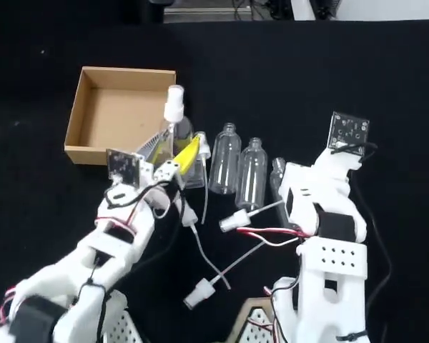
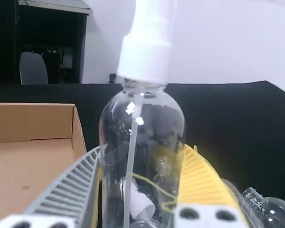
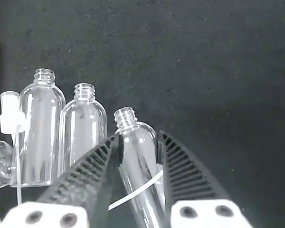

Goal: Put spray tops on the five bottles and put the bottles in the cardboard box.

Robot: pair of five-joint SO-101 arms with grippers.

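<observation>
Bottles on black table, white wall.

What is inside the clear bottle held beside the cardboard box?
A thin white tube hangs from the spray top down inside the bottle. The left gripper covers its lower sides, so the bottom cannot be seen.

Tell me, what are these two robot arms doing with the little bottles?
They are capping bottles and boxing them. The left hand grips a capped bottle, its spray top on, beside the cardboard box. The right hand is partly open over an uncapped bottle. Four loose spray tops lie on the table.
</observation>
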